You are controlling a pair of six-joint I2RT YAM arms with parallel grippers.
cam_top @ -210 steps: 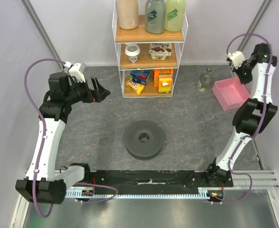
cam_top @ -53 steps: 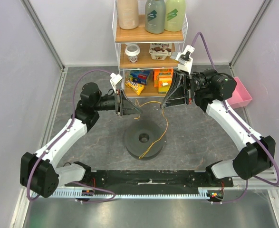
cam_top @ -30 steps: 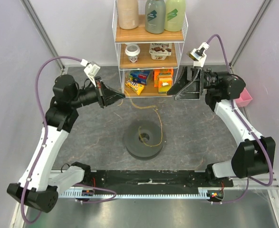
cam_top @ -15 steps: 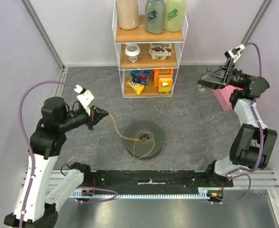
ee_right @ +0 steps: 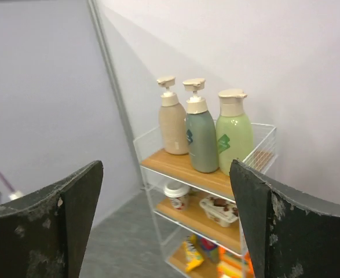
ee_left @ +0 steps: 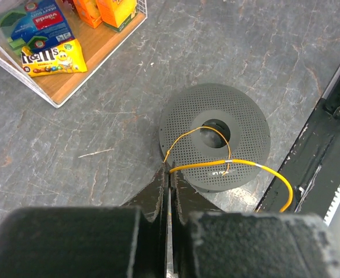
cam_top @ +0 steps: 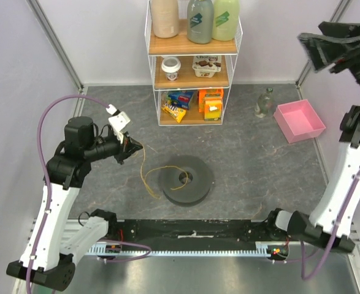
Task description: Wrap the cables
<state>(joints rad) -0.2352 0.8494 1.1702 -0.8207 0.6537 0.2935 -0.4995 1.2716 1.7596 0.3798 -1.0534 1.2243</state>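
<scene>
The dark grey round spool [cam_top: 198, 184] lies flat on the floor mat in the middle. The cable, a thin yellow-orange wire [cam_top: 143, 168], runs from my left gripper [cam_top: 129, 147] down to the mat left of the spool, then curls onto the spool by its hole. In the left wrist view my left gripper [ee_left: 171, 174] is shut on the wire [ee_left: 251, 164], which arcs over the spool [ee_left: 245, 124]. My right gripper [cam_top: 316, 49] is raised high at the far right. It stands wide open and empty [ee_right: 165, 166], facing the shelf.
A white wire shelf rack [cam_top: 192, 67] with bottles, cups and snack packs stands at the back centre. A pink bin [cam_top: 299, 120] and a small clear bottle [cam_top: 264, 103] sit at the back right. A black rail [cam_top: 192, 229] runs along the near edge.
My left gripper has shut on the wire end and carried it left, so the wire now sags left of the spool. My right arm has swung up and right.
</scene>
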